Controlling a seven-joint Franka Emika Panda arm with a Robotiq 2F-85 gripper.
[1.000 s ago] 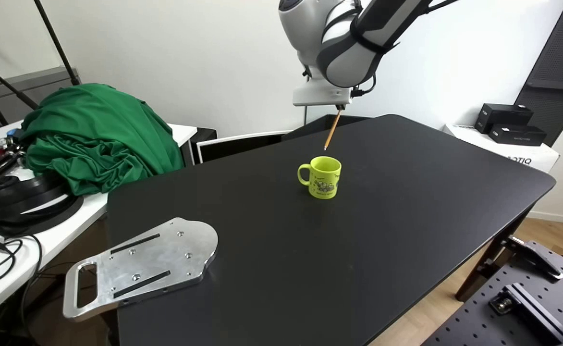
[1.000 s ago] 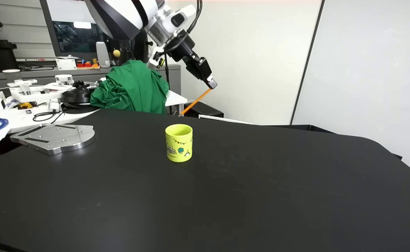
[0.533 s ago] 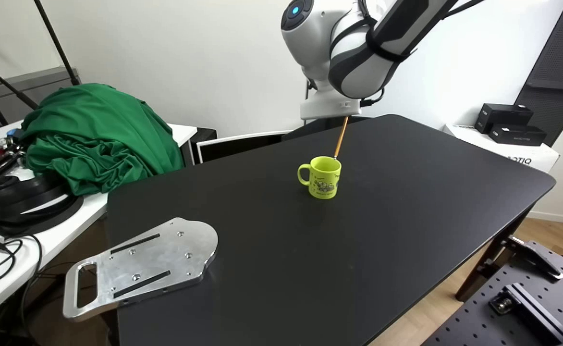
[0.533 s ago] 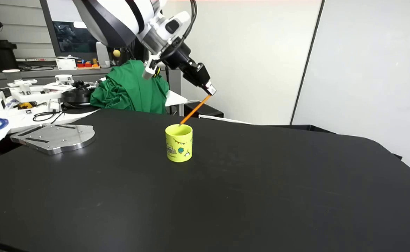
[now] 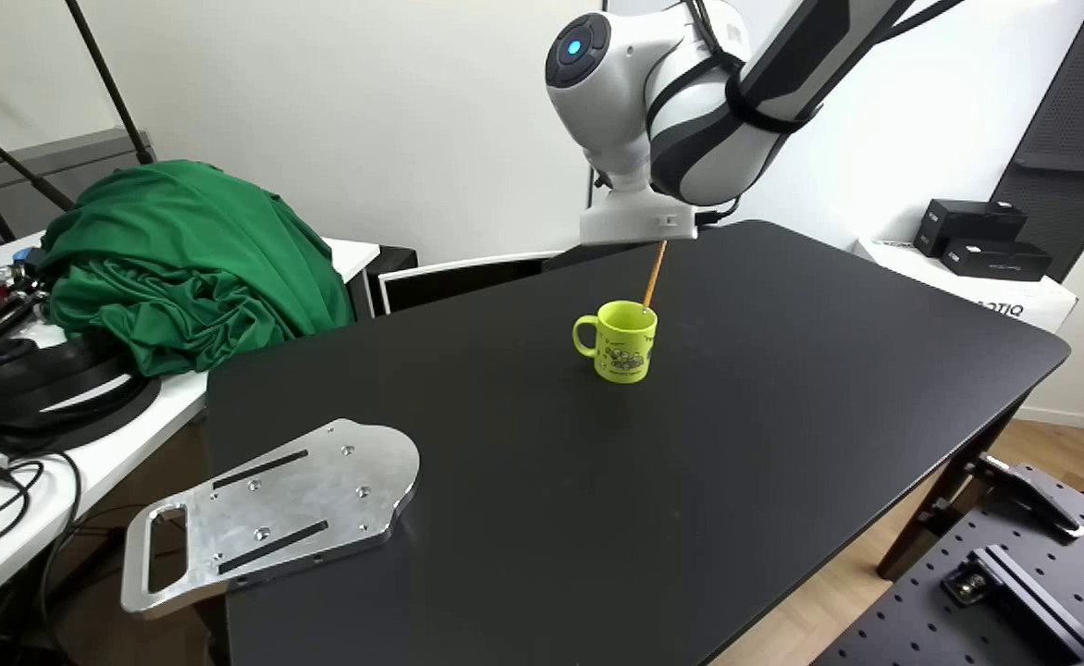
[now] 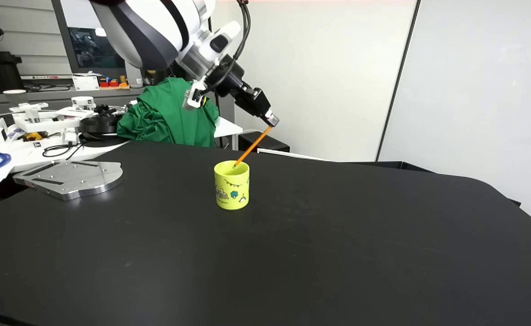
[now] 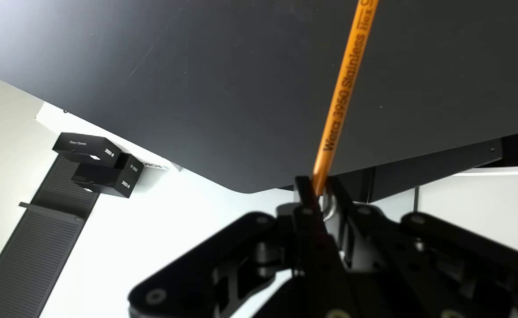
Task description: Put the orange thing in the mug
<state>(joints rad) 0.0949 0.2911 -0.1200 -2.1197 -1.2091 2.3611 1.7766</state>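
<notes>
The orange thing [image 5: 655, 276], a thin straight stick, is tilted and held by its upper end. My gripper [image 6: 272, 120] is shut on it, and the wrist view also shows the fingertips [image 7: 318, 185] pinching the orange stick [image 7: 345, 84]. The lime-green mug [image 5: 624, 347] stands upright on the table; it also shows in an exterior view [image 6: 232, 188]. In both exterior views the stick's lower tip overlaps the mug's mouth, seemingly just inside the rim. My gripper is above the mug and off to one side. The mug is out of the wrist view.
The black table [image 5: 523, 481] bears a silver metal plate [image 5: 301, 504] near one edge. A large green cloth heap [image 5: 181, 259] lies on a white side table. Black boxes [image 5: 972, 236] stand beyond the table, also in the wrist view [image 7: 97, 163].
My gripper has moved down with the stick in it. The stick's lower tip has gone from above the mug to its mouth. The mug has not moved.
</notes>
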